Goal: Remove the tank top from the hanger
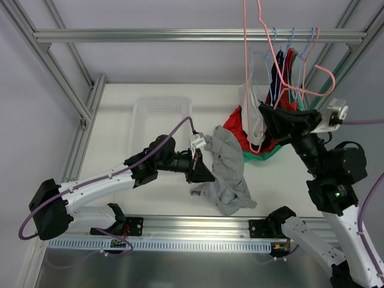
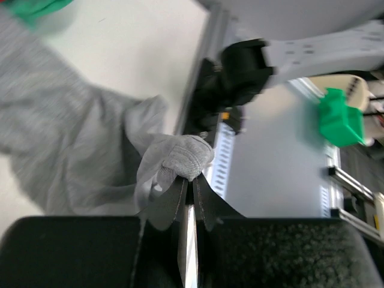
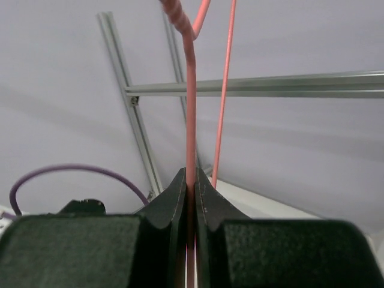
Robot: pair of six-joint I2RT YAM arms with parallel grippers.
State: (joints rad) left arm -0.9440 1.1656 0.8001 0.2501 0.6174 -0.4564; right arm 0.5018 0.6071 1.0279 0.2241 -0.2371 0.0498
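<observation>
The grey tank top (image 1: pixel 228 171) lies crumpled on the table in front of centre, apart from the hanger. My left gripper (image 1: pixel 206 171) is shut on a bunched edge of it. In the left wrist view the fabric (image 2: pixel 177 157) is pinched at the tips of that gripper (image 2: pixel 192 181). The pink wire hanger (image 1: pixel 277 63) stands high at the right with no grey cloth on it. My right gripper (image 1: pixel 264 115) is shut on its wire. In the right wrist view the pink wire (image 3: pixel 191 102) runs up from between the shut tips of that gripper (image 3: pixel 191 177).
A clear plastic basket (image 1: pixel 159 117) sits at the back left of the table. Red and green clothes (image 1: pixel 237 129) are piled behind the tank top. Several hangers with garments (image 1: pixel 289 66) hang from the top rail (image 1: pixel 180 35). A white garment (image 1: pixel 252 117) hangs beside my right gripper.
</observation>
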